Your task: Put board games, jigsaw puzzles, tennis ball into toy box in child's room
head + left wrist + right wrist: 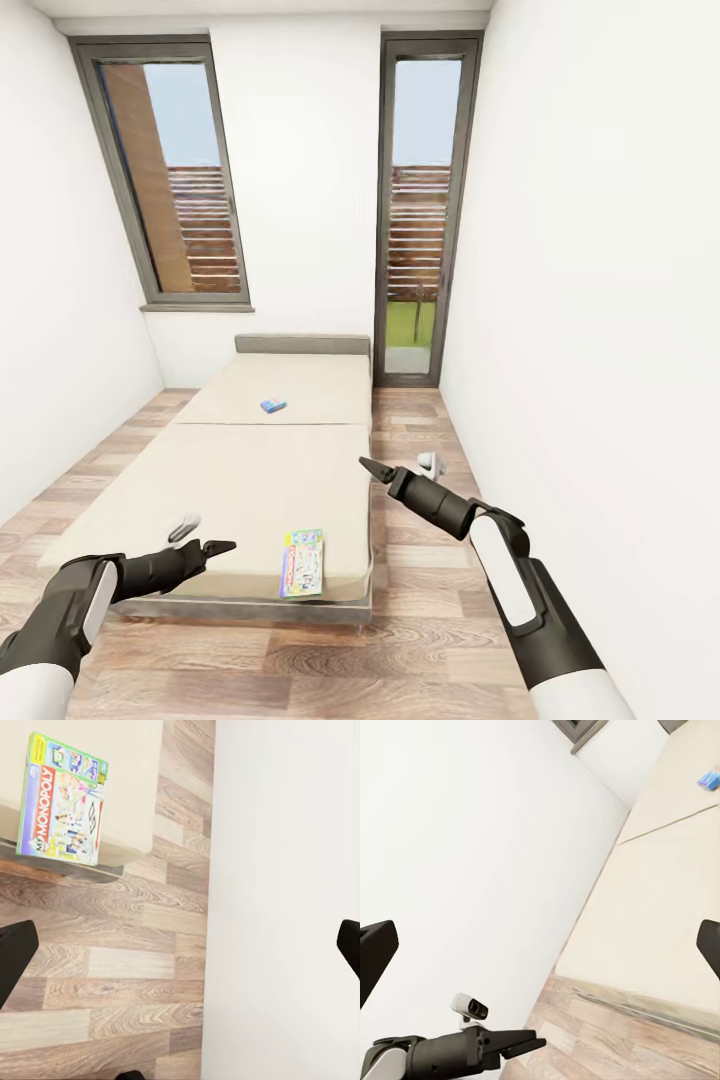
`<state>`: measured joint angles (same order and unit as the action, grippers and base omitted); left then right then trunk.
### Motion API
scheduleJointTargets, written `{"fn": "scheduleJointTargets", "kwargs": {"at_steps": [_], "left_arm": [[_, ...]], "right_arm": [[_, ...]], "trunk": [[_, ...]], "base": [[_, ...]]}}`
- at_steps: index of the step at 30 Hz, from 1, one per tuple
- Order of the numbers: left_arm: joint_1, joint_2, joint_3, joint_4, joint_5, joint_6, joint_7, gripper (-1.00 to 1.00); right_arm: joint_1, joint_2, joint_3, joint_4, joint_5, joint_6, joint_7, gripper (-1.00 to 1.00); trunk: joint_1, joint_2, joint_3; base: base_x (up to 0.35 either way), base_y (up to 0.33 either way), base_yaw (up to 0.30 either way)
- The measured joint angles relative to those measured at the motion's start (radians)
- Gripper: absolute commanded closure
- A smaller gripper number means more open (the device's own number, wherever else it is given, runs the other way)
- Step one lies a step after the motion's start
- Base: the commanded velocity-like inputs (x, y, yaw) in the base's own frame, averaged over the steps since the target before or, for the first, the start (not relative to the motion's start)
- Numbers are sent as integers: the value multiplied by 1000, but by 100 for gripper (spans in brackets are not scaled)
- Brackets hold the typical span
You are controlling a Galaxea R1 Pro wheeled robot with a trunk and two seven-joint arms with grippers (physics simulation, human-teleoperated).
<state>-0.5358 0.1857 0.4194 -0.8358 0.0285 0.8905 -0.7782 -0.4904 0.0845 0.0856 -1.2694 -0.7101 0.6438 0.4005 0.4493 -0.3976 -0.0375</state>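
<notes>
1. Currently, I see the green-edged game box (302,563) flat at the bed's (240,470) foot edge; small blue box (273,405) lies farther up.
2. Left gripper (212,549), right gripper (372,467): both empty; spread I cannot tell.
3. I approach low, taking the overhanging edge.

The bed (250,470) stands on the wood-plank floor (420,640), its grey headboard (302,344) against the far wall. A small blue board game (273,405) lies on the mattress half nearer the headboard. A larger green-edged board game (302,563) lies at the foot edge, farthest from the headboard.
</notes>
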Motion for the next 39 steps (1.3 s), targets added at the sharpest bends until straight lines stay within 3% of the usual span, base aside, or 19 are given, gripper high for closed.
{"fn": "scheduleJointTargets", "kwargs": {"at_steps": [8, 25, 29, 33, 39], "left_arm": [[0, -1, 1, 0, 2, 6, -2, -100], [0, -4, 2, 11, 3, 2, 4, -100], [0, -23, 4, 47, 3, -36, 7, -100], [-1, -61, 8, 117, 3, -126, 10, -100], [-2, -68, 15, 146, 16, -155, -2, -100]], "right_arm": [[0, -6, -6, 0, -1, 5, 0, -100], [0, -9, -8, 1, 0, 0, 30, -100], [0, -8, -8, 1, 1, -3, 41, -100], [0, -8, -8, 3, 2, -8, 47, -100], [0, -10, -8, 4, 3, -9, 49, -100]], "trunk": [[0, 0, 0], [65, -119, -54], [81, -147, -66], [96, -175, -79], [119, -217, -98]], "base": [[0, -7, 0], [0, 0, 0], [0, 0, 0], [0, 0, 0], [0, 0, 0]]}}
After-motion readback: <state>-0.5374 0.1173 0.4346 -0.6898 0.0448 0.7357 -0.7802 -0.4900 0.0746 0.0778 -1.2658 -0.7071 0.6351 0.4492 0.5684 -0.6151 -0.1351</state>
